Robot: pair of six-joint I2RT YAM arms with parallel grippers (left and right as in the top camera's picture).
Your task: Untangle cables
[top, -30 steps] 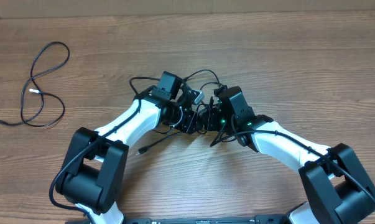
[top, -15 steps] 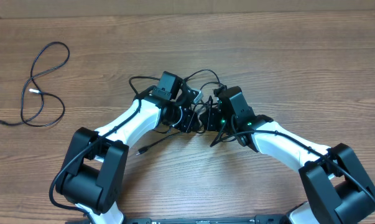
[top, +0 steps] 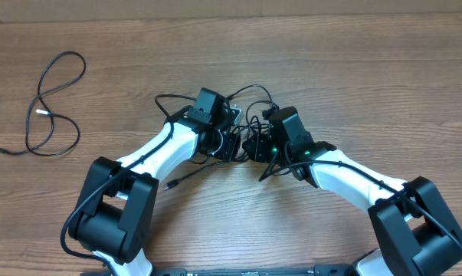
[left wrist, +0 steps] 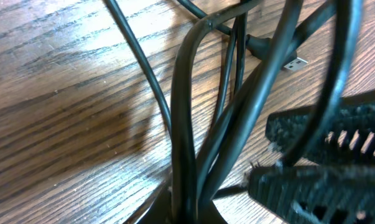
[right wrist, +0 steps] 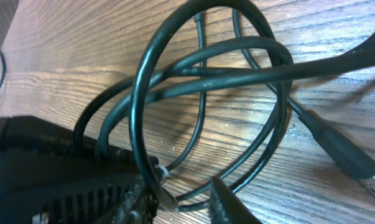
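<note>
The cables (top: 250, 115) lie as a black tangle on the wooden table (top: 353, 69), between my two grippers. My left gripper (top: 229, 142) is at the tangle's left side. In the left wrist view it (left wrist: 190, 214) is shut on a bunch of several cords (left wrist: 187, 124) that run up from its jaws, with a silver-tipped plug (left wrist: 293, 63) beyond. My right gripper (top: 255, 147) faces it from the right. In the right wrist view it (right wrist: 193, 202) is open over the cable loops (right wrist: 206, 74); one cord passes beside its left finger (right wrist: 159, 196).
A separate black cable (top: 54, 103) lies in loose loops at the far left of the table. A cord end with a plug (top: 169, 185) trails toward the front, beside the left arm (top: 158, 153). The right arm (top: 345, 180) reaches in from the front right.
My left gripper has shut on the bunch of cords. My right gripper has opened. The loop at the tangle's left and the trailing plug have shifted slightly left.
</note>
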